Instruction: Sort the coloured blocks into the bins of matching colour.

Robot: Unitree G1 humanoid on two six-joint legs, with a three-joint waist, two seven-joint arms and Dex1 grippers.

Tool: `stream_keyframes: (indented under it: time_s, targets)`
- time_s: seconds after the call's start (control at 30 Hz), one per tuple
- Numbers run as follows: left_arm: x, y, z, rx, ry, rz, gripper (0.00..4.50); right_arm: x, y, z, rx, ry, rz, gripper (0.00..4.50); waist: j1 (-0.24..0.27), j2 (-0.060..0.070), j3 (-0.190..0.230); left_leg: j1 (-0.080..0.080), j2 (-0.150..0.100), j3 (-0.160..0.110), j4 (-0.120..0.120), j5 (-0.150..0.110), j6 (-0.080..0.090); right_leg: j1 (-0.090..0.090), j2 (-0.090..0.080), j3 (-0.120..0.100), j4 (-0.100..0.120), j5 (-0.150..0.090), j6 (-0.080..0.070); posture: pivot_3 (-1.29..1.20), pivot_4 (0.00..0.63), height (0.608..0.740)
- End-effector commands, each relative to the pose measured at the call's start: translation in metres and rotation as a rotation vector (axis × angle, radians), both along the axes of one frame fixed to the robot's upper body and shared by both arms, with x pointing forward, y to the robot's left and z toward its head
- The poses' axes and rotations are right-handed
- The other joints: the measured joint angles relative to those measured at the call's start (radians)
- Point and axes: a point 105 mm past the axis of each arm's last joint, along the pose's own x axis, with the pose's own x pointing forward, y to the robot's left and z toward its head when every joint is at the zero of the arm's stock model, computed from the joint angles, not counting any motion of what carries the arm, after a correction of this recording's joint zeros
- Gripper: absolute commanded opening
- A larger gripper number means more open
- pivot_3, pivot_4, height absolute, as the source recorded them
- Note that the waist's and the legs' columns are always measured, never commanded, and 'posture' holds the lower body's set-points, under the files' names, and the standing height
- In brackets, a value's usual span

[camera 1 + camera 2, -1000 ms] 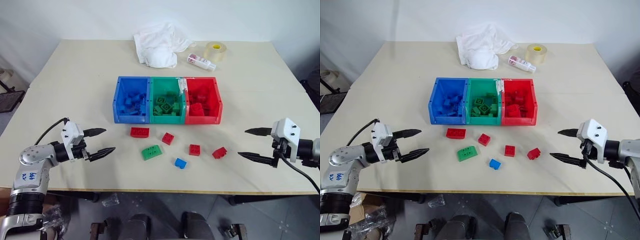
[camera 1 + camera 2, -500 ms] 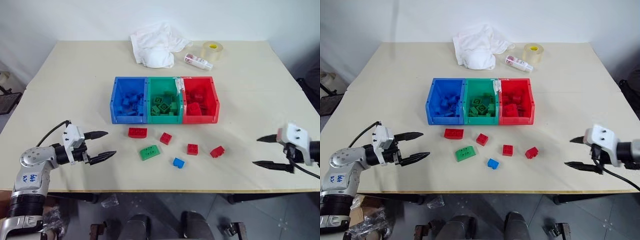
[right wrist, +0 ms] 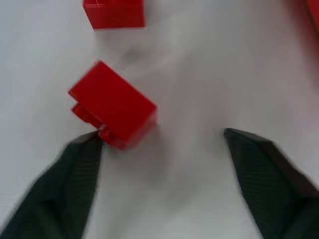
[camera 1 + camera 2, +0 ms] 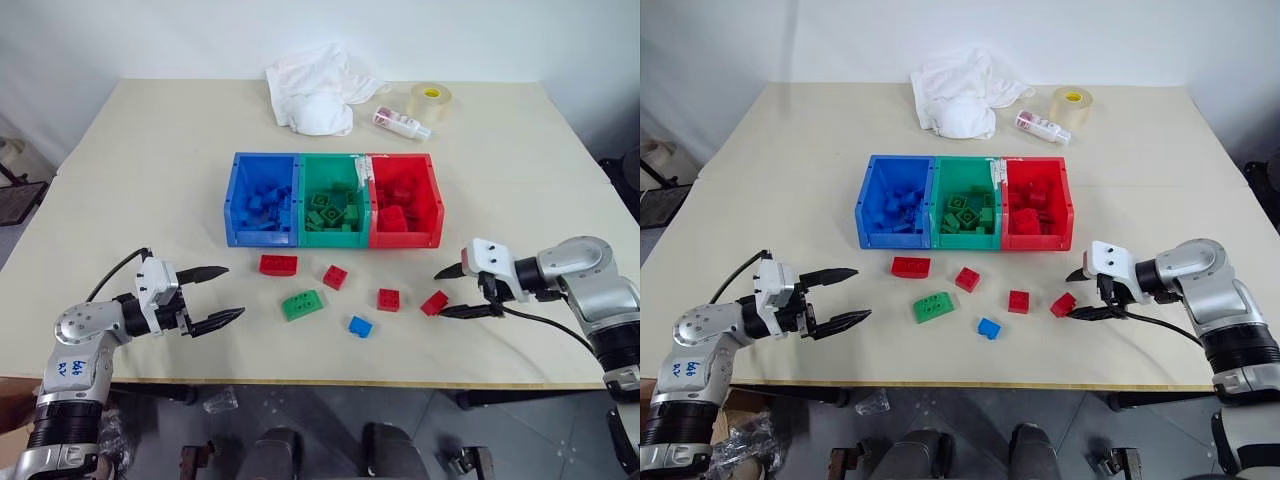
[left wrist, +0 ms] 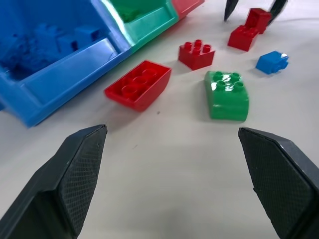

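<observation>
Pale tabletop [image 4: 150,160] holds the bins [image 4: 333,200] mid-way back, and with my right tool [image 4: 452,292] open beside the red block [image 4: 436,303], I judge I should straddle it squarely before closing, while my left tool [image 4: 220,295] waits open.

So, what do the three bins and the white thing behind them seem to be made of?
The bins look like moulded hard plastic: even blue, green and red colour, thin stiff walls, a soft sheen on the rims. The white thing looks like soft cloth: it lies crumpled in loose folds, matt; the fibre cannot be told.
</observation>
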Motion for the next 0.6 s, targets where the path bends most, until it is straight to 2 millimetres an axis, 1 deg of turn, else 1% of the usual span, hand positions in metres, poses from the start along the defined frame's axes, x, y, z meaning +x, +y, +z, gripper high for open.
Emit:
stream_keyframes:
  time_s: [0.03, 0.23, 0.27, 0.43, 0.5, 0.6]
  targets:
    - [-0.004, -0.001, 0.009, -0.014, -0.044, -0.004, 4.5, 0.0, 0.006, 0.011, 0.031, -0.037, 0.033, 2.48, 0.0, 0.0, 0.0, 0.0, 0.0, 0.0, 0.0, 0.0, 0.0, 0.0, 0.0, 0.0, 0.0, 0.0, 0.0, 0.0, 0.15, 0.74]
    - [-0.004, 0.001, 0.009, -0.016, -0.042, 0.009, 4.5, -0.005, 0.012, 0.024, 0.104, -0.07, 0.033, 0.46, 0.003, 0.0, 0.0, 0.0, 0.0, 0.0, 0.0, 0.0, 0.0, 0.0, 0.0, 0.0, 0.0, 0.0, 0.0, 0.0, 0.15, 0.74]
    - [-0.003, 0.001, 0.009, -0.018, -0.042, 0.009, 4.5, -0.006, 0.014, 0.028, 0.126, -0.08, 0.028, 0.06, 0.003, 0.0, 0.0, 0.0, 0.0, 0.0, 0.0, 0.0, 0.0, 0.0, 0.0, 0.0, 0.0, 0.0, 0.0, 0.0, 0.15, 0.74]
    - [0.001, -0.002, 0.01, -0.023, -0.045, 0.003, 4.5, -0.008, 0.016, 0.042, 0.182, -0.121, -0.014, 0.02, 0.003, 0.0, 0.0, 0.0, 0.0, 0.0, 0.0, 0.0, 0.0, 0.0, 0.0, 0.0, 0.0, 0.0, 0.0, 0.0, 0.15, 0.74]
    - [0.003, -0.002, 0.01, -0.023, -0.046, 0.003, 4.5, -0.008, 0.014, 0.044, 0.168, -0.133, -0.044, 0.02, 0.003, 0.0, 0.0, 0.0, 0.0, 0.0, 0.0, 0.0, 0.0, 0.0, 0.0, 0.0, 0.0, 0.0, 0.0, 0.0, 0.15, 0.74]
    - [0.005, -0.003, 0.011, -0.024, -0.046, 0.002, 4.5, -0.01, 0.013, 0.045, 0.172, -0.098, -0.086, 0.02, 0.003, 0.0, 0.0, 0.0, 0.0, 0.0, 0.0, 0.0, 0.0, 0.0, 0.0, 0.0, 0.0, 0.0, 0.0, 0.0, 0.15, 0.74]
